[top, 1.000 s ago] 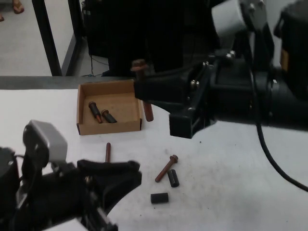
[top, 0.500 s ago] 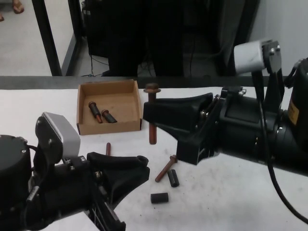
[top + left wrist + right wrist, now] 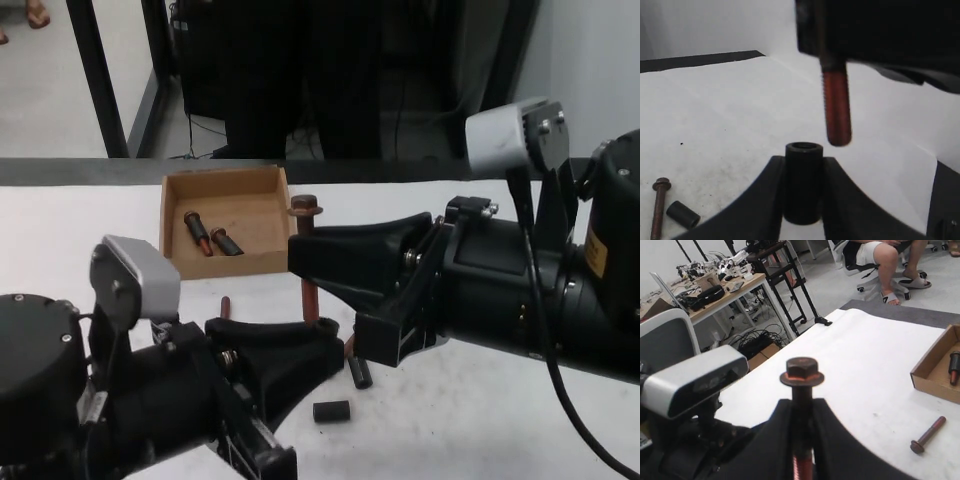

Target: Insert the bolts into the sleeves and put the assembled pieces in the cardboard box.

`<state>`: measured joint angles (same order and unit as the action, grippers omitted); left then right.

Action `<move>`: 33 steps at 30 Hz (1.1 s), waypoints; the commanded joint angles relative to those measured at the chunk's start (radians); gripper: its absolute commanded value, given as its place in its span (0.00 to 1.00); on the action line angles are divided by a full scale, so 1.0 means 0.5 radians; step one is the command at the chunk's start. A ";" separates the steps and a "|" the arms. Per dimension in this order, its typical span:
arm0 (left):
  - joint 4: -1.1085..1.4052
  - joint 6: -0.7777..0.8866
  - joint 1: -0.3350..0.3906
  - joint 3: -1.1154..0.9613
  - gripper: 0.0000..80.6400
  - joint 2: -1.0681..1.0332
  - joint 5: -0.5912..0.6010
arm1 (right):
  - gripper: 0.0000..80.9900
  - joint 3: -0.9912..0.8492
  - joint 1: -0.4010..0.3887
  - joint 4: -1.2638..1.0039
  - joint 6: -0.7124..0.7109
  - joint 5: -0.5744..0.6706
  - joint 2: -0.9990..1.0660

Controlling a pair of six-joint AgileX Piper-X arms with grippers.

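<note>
**Above the counter, bolt over sleeve – not yet in**

Over the middle of the counter (image 3: pixel 480 420), the right gripper (image 3: pixel 802 415) has its fingers closed on a bolt (image 3: pixel 801 374), gripping the shank just under the head with the threads pointing down. The left gripper (image 3: pixel 803 172) is closed around a black sleeve (image 3: pixel 803 185) held upright, bore facing up. In the left wrist view the bolt's tip hangs just above the sleeve's mouth, apart from it and seemingly a little off the bore's centre.

To do this well, I would first line the tip up with the bore, keep the bolt upright, then lower it slowly. A tilted entry would likely catch the threads on the rim or push the sleeve askew in its grip. The left fingers should hold firm and yield nothing until the head seats.

Farther off stands the cardboard box (image 3: pixel 230 265) with two pieces (image 3: pixel 197 232) already inside. A loose bolt (image 3: pixel 225 303) and two loose sleeves (image 3: pixel 331 411) lie on the counter nearer the arms.

From the high view the held sleeve is mostly hidden behind the left fingers, and the bolt's lower end drops out of sight there – so alignment can only be judged from the left wrist view. Another bolt near the sleeves is mostly covered by the right arm.
</note>
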<state>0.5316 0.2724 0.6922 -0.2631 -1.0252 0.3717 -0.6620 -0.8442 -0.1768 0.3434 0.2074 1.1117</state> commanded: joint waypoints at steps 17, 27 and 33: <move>0.201 0.245 0.009 -0.025 0.01 -0.001 -0.003 | 0.00 -0.008 0.000 0.012 -0.089 -0.090 -0.017; 0.196 0.112 0.009 -0.025 0.01 -0.001 0.083 | 0.00 -0.008 0.000 0.012 -0.134 -0.136 -0.017; 0.138 0.049 0.009 -0.025 0.01 -0.001 0.083 | 0.00 -0.036 0.029 0.012 -0.178 -0.138 -0.017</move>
<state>0.5995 0.3258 0.6922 -0.2631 -1.0276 0.3912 -0.6620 -0.8468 -0.1679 0.2804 0.1773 1.1117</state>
